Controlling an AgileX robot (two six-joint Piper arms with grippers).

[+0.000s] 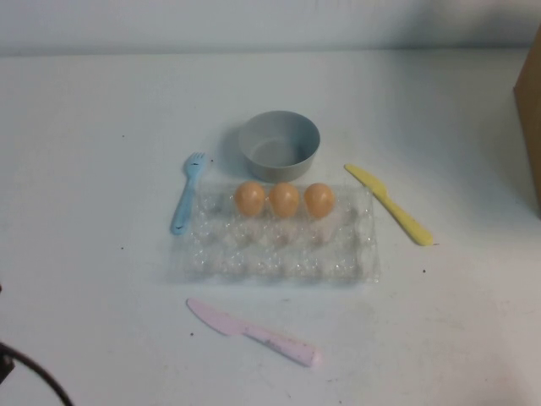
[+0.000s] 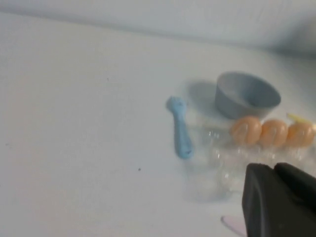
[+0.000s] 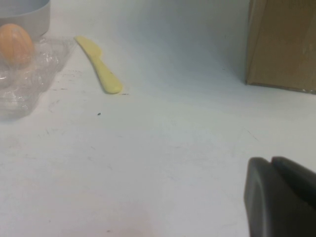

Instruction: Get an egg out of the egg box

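Nothing's been touched yet, by the look of it. The egg box (image 1: 275,241) sits mid-tabletop (image 1: 101,304), clear crinkly plastic, with three orange-tan eggs lined up in its far row, each seated in its own cup so they can't roll. Any of them could be the egg (image 1: 319,200) to pull; the one at the 3 o'clock end of the row looks handiest for the right arm, though that's a guess.

A grey bowl (image 1: 279,145) sits just past the box at 12 o'clock, probably the drop-off spot. Blue fork (image 1: 187,193) lies along the box's 9 o'clock side, yellow knife (image 1: 389,204) at its 3 o'clock side, pink knife (image 1: 252,331) near 6 o'clock. A brown box (image 1: 530,118) is off at the far right edge.

The left hand (image 2: 279,200) is out of the high view; its wrist view shows it moving, still back from the box, well apart from the eggs. The right hand (image 3: 281,195) hangs over bare tabletop, also well apart. Both are clenched, on nothing.
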